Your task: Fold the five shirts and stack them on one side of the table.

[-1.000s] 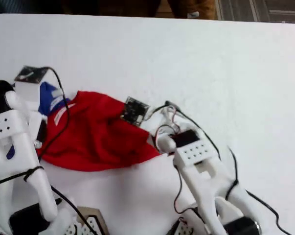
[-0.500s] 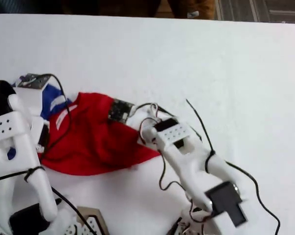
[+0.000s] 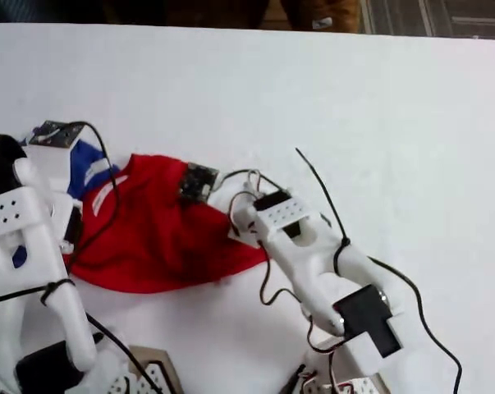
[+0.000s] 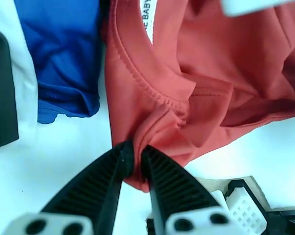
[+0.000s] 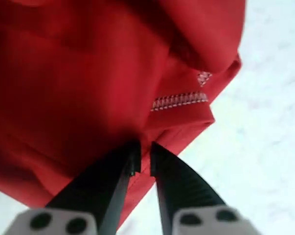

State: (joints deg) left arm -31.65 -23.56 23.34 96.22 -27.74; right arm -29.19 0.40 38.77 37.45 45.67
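A red shirt (image 3: 161, 234) lies crumpled on the white table (image 3: 378, 107), left of centre. A blue shirt (image 3: 87, 160) shows at its far left corner, partly under my left arm. In the left wrist view my left gripper (image 4: 136, 159) is shut on a fold of the red shirt (image 4: 211, 73) just below the collar, with the blue shirt (image 4: 59, 54) beside it. My right gripper (image 5: 143, 161) is shut on the red shirt's (image 5: 88, 73) hemmed edge. From above, the right gripper (image 3: 235, 223) sits at the shirt's right edge.
Loose black cables (image 3: 321, 193) loop around the right arm. A tan base plate (image 3: 153, 365) sits by the near edge between the arms. A dark piece (image 4: 3, 88) lies next to the blue shirt. The table's far edge (image 3: 247, 29) runs along the top.
The right arm has swung round and its gripper has shifted left and farther back at the shirt's right edge. The left wrist has moved slightly nearer. The red shirt has barely shifted.
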